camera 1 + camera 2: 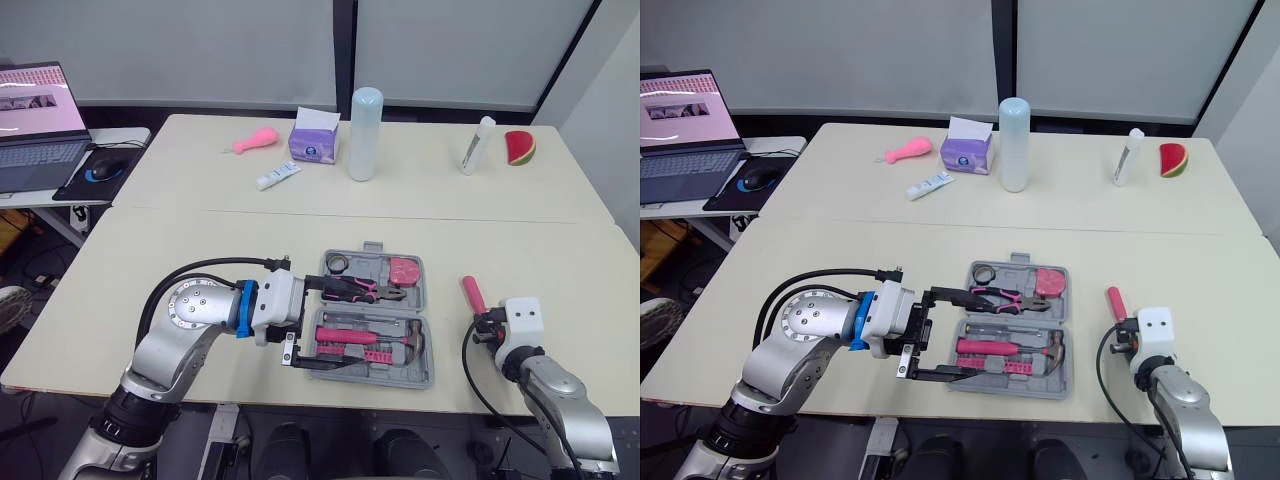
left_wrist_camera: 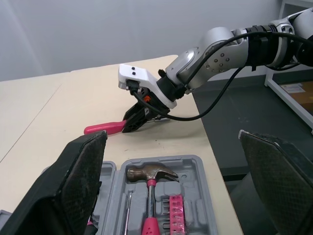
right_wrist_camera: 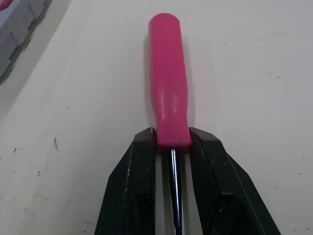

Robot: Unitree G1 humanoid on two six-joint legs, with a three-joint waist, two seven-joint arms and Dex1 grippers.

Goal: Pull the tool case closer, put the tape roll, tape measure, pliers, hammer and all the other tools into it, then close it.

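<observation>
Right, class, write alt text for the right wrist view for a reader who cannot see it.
The right claw grips a pink-handled screwdriver at the base of its handle, its metal shaft running back between the black fingers. Beneath is a beige table, with a corner of the grey tool case.

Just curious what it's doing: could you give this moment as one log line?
left gripper: open at tool case | right gripper: shut on screwdriver lying on table | tool case: open, screwdriver not yet in

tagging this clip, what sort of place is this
Probably an office or lab room: two plain tables pushed together, a laptop off to one side, and props like a tissue box and watermelon slice.
</observation>
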